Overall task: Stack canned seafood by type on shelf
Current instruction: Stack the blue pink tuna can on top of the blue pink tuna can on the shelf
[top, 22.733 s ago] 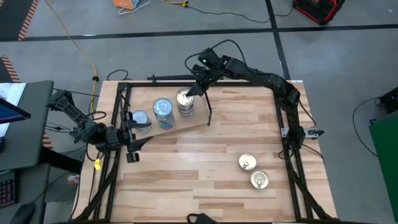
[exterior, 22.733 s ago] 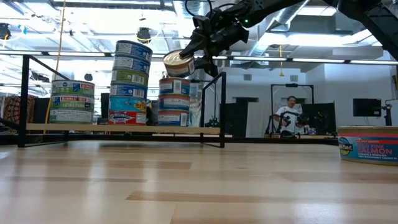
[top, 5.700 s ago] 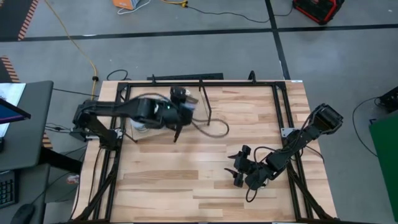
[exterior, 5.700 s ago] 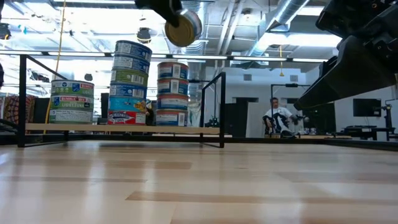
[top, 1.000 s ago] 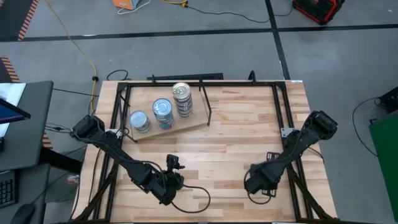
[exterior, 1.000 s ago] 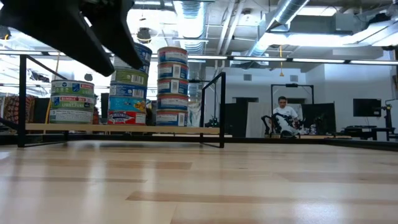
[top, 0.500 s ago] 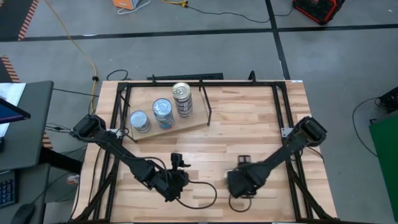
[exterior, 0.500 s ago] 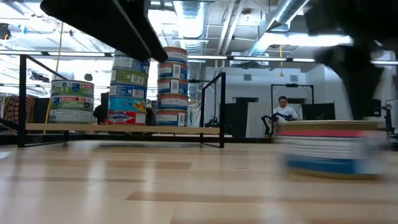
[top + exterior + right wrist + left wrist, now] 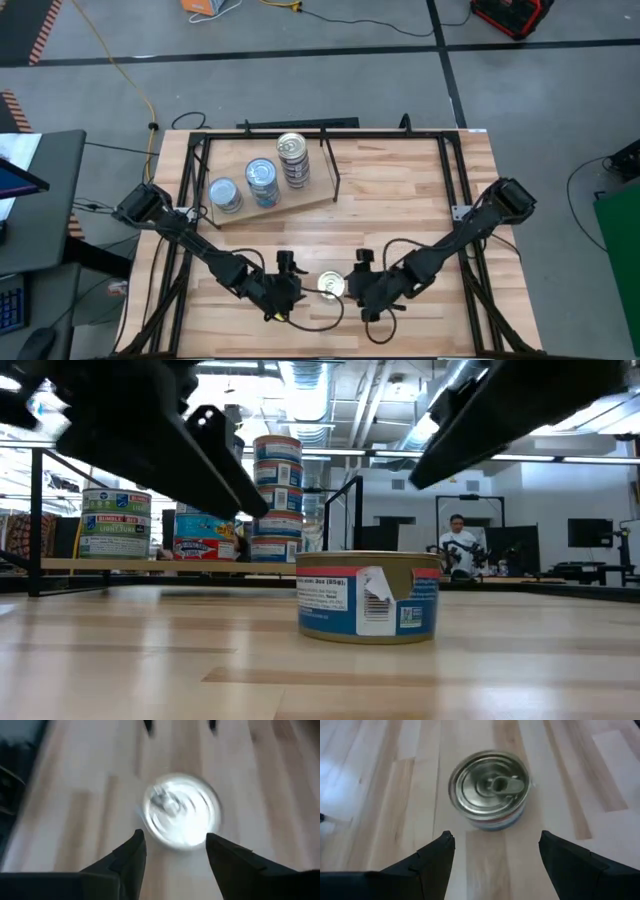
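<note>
One tin point(image 9: 331, 285) with a silver pull-tab lid and a blue label stands flat on the tabletop near its near edge, also seen as the tin point(image 9: 368, 598). My left gripper point(image 9: 288, 290) is open just left of it; in its wrist view the tin point(image 9: 490, 787) lies ahead of the left gripper point(image 9: 495, 842). My right gripper point(image 9: 358, 287) is open on the tin's right, and the blurred tin point(image 9: 182, 810) sits at the open tips of the right gripper point(image 9: 175, 840). On the plywood shelf point(image 9: 312, 197) stand three stacks of tins point(image 9: 261, 178). My right gripper has its open fingertips point(image 9: 140, 842) beside the near rim of the tin point(image 9: 165, 842), above the table and coming from the table's right. The picture is blurred, so I cannot tell whether they touch it.
The shelf's stacks show as a short one point(image 9: 117, 523), a taller one point(image 9: 208, 495) and the tallest point(image 9: 278, 498). A black rod point(image 9: 335, 178) stands at the shelf's right edge. A black frame point(image 9: 300, 128) edges the table. A person point(image 9: 457, 545) sits in the room behind.
My right gripper has travelled toward the table's left along the near edge, and the tin has slid left with it, into the middle of the low view. My left gripper has shifted slightly right toward the tin. Both stay open.
</note>
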Robot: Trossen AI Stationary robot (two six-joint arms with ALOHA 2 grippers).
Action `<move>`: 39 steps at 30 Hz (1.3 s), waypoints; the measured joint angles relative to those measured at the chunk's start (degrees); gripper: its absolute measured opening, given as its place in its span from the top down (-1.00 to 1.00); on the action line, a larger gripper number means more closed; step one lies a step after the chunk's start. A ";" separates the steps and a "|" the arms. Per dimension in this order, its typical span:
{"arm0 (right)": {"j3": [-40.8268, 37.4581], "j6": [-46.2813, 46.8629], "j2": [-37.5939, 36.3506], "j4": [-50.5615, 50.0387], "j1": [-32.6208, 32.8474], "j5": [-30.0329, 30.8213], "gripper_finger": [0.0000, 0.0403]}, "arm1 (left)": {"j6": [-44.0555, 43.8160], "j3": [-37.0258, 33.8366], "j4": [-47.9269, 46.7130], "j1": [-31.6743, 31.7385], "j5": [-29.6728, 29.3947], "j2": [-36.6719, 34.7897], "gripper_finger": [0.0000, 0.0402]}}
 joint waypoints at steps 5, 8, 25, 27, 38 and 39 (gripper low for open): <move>-7.73 -3.35 -0.04 15.31 -2.83 -0.24 -0.15 | -2.37 -1.71 1.33 1.08 0.36 -0.60 -0.39; -11.45 -3.93 0.11 21.22 -4.32 -0.22 -0.15 | -4.76 -1.71 2.03 1.49 1.10 -0.10 -0.39; -20.93 1.17 0.34 30.86 -4.75 1.31 -0.15 | 0.80 -4.13 14.87 3.88 0.94 0.00 -0.39; -20.93 1.21 0.34 30.33 -4.78 1.45 -0.15 | 0.74 -4.13 14.74 4.03 0.98 0.00 -0.39; -20.93 3.77 0.32 27.47 -4.49 1.66 -0.15 | 0.65 -4.13 14.06 4.08 1.94 0.00 -0.39; -20.93 3.77 0.32 27.43 -4.35 1.72 -0.15 | 0.63 -4.13 14.06 4.08 1.97 0.00 -0.39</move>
